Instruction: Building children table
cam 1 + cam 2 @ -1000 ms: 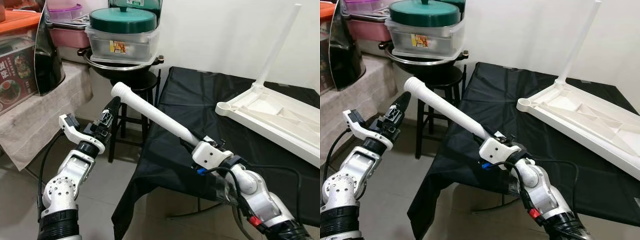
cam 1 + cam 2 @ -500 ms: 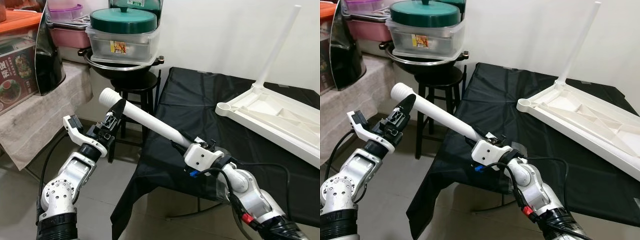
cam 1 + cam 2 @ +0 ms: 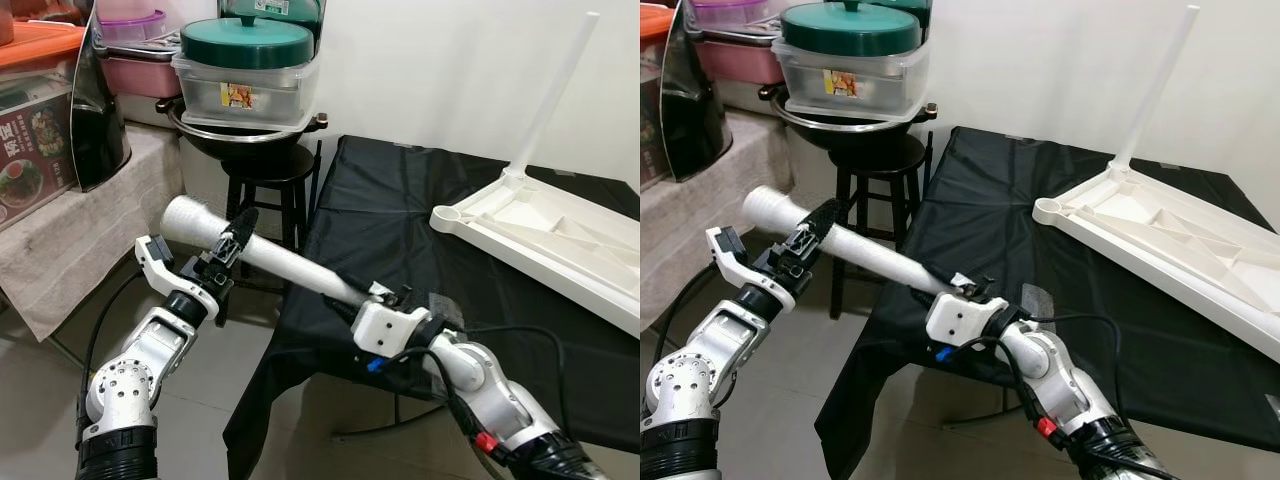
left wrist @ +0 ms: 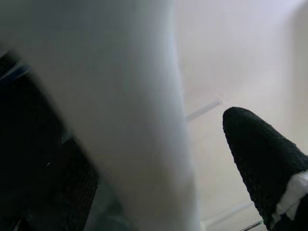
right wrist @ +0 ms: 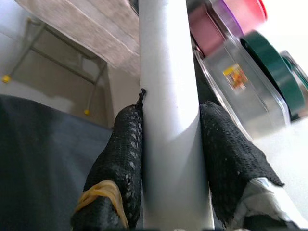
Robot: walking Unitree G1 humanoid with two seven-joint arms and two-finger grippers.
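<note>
I take the white tabletop (image 3: 545, 245) as my marker: it lies upside down on the surface draped in black cloth (image 3: 400, 200), and one white leg (image 3: 555, 90) already stands up from its far corner, so as I judge it at least one leg is fitted. At the corner of the tabletop nearest me a round socket (image 3: 452, 213) sits open with nothing in it, which I read as the place the next leg belongs. That next leg, a white tube (image 3: 270, 262), is in the air well apart from the tabletop, out past the cloth's edge toward the black stool (image 3: 265, 180). My right gripper (image 5: 168, 144) has its fingers (image 5: 120, 159) clamped on the end of the tube that lies nearer the tabletop, one on each side of it. My left gripper (image 3: 228, 243) is at the tube's far end, away from the tabletop; its fingers are apart, one black finger (image 4: 262, 159) standing clear of the tube, so I do not think it grips yet. What is left, as I see it: carry the tube to the open socket, seat it, then fit whatever other legs remain.
</note>
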